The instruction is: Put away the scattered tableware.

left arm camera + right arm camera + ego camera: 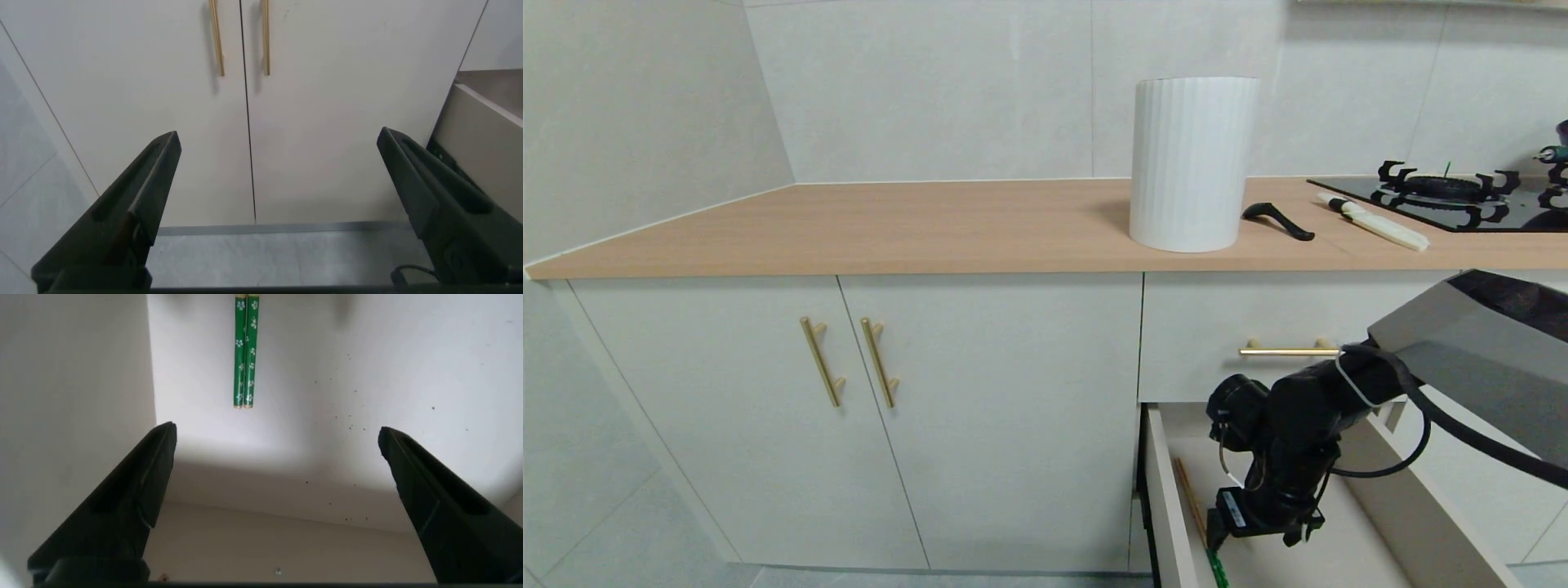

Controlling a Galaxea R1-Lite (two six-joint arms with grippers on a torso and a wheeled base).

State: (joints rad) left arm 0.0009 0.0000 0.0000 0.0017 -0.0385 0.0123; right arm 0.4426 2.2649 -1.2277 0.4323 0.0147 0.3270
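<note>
Chopsticks (pixel 1197 508), a green-tipped pair, lie side by side along the left wall of the open drawer (pixel 1167 490), already in their place by my judgement; the right gripper (pixel 1260 532) hangs inside the drawer just beside them, its fingers spread wide with nothing between, and its own wrist view shows the pair (pixel 244 351) lying beyond the fingertips, apart from both; the left gripper (pixel 278 135) is likewise wide and empty, low down and facing the closed cupboard doors (pixel 327 106); farther off, up on the bench (pixel 931 220), a small black curved utensil (pixel 1278 219) lies just beside a tall white ribbed canister (pixel 1192 163), and a pale knife (pixel 1376 222) lies between that utensil and the gas hob (pixel 1445 192); these two look to be what remains to stow; both should be light and stiff, lying flat and low on a smooth top, so likely to skid under a poor pinch; the knife is best taken across its handle end, away from the blade, the black piece across its thicker middle.
</note>
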